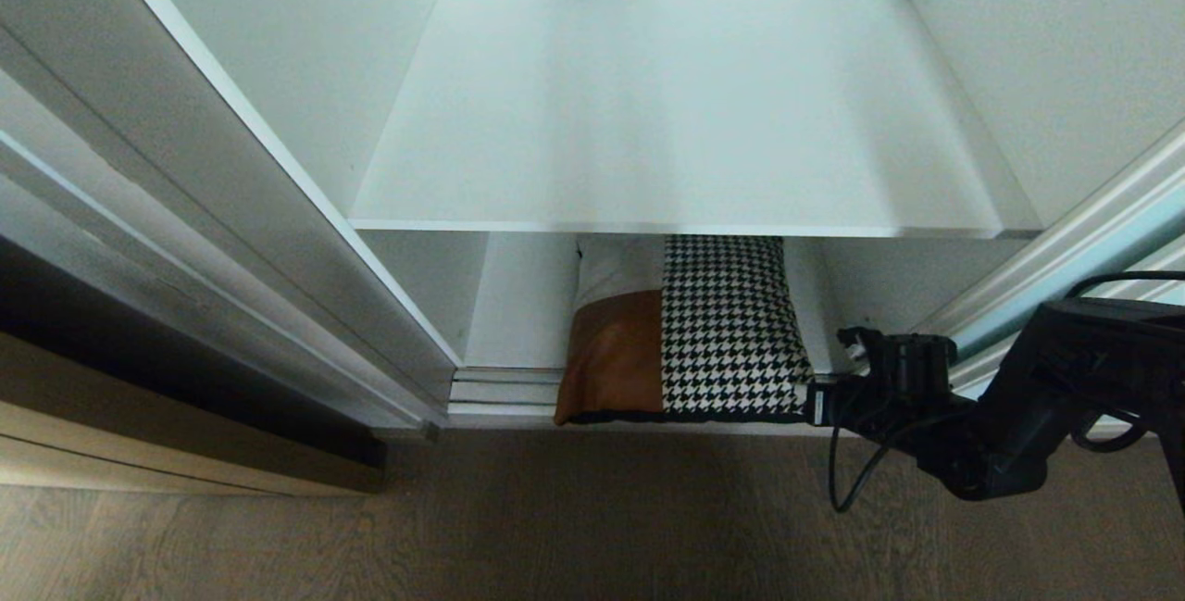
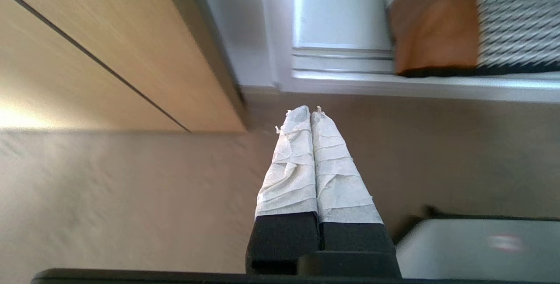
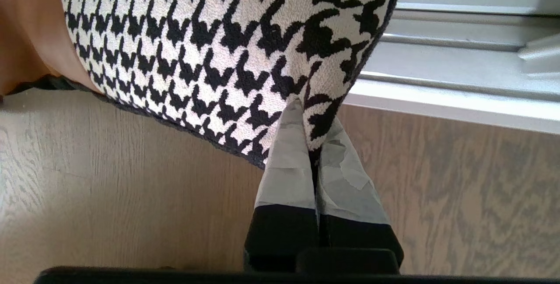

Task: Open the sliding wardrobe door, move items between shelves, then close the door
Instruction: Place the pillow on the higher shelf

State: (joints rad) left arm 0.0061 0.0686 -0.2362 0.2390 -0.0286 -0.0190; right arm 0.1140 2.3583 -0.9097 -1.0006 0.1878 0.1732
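Pinching cushion [image 1: 685,332] corner, right claw [image 3: 308,128] clamped on houndstooth.
Head view misses my left claw [image 2: 309,111]; its wrist view shows it closed, empty, above floor [image 2: 131,196].

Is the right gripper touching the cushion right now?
Touching. The right wrist view shows the right gripper shut on the houndstooth corner of the cushion, fabric pinched between its fingers.

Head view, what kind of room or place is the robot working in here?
Probably a bedroom or dressing area at a built-in wardrobe: white shelves, a sliding wardrobe door on floor tracks, a cushion on the bottom level, and wood-look flooring.
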